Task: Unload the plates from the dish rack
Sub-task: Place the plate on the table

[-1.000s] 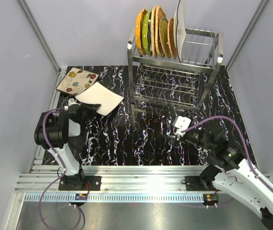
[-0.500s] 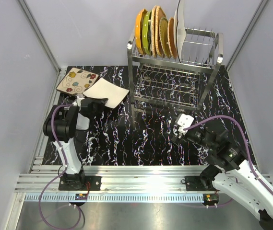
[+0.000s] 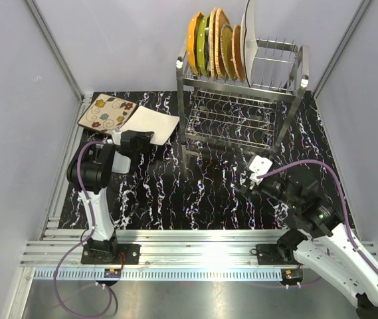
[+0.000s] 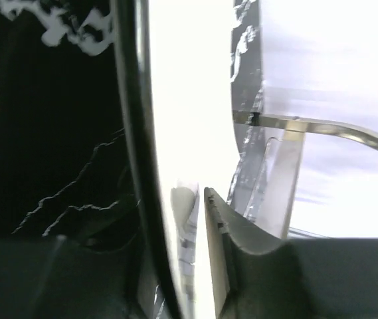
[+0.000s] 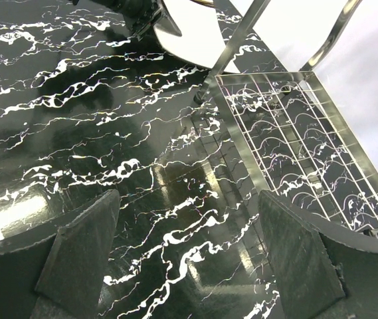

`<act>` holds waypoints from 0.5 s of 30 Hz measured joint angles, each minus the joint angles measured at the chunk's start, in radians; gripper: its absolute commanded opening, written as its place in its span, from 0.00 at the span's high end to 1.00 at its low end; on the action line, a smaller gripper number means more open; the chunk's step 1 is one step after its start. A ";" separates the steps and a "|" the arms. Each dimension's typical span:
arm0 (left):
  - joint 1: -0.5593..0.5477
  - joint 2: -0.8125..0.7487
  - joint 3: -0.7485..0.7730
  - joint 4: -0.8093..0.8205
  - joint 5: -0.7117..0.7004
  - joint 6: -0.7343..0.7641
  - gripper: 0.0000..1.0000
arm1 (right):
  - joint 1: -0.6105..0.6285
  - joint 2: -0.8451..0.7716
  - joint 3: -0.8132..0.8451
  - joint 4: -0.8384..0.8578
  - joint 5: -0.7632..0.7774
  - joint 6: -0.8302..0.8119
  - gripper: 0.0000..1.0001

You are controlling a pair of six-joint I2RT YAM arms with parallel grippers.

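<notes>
My left gripper (image 3: pixel 134 138) is opening on the near edge of a square white plate (image 3: pixel 151 123) and is letting it go low down, right beside the square beige floral plate (image 3: pixel 105 111) lying at the far left. In the left wrist view the white plate (image 4: pixel 189 100) runs edge-on between my fingers (image 4: pixel 218 219). The steel dish rack (image 3: pixel 242 100) stands at the back; its top tier holds an orange plate (image 3: pixel 193 43), a green one (image 3: pixel 204 45), wicker ones (image 3: pixel 216 40) and a white one (image 3: pixel 249 38), all upright. My right gripper (image 3: pixel 244 189) is open and empty, in front of the rack.
The rack's lower tier (image 5: pixel 301 133) is a bare wire shelf, with a leg (image 5: pixel 232 50) standing on the black marbled table (image 3: pixel 155 193). Grey walls close in on the left, back and right. An aluminium rail (image 3: pixel 195 246) runs along the near edge.
My left arm has carried the white plate farther back and to the right, level with the floral plate. My right arm has drifted slightly right.
</notes>
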 measured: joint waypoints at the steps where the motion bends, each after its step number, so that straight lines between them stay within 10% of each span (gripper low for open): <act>1: -0.002 0.003 0.002 -0.006 -0.001 0.000 0.64 | -0.002 -0.001 0.000 0.000 0.000 0.000 0.08; 15: -0.009 0.008 0.026 -0.047 0.013 0.005 0.39 | -0.015 -0.003 0.000 0.002 -0.001 0.003 0.08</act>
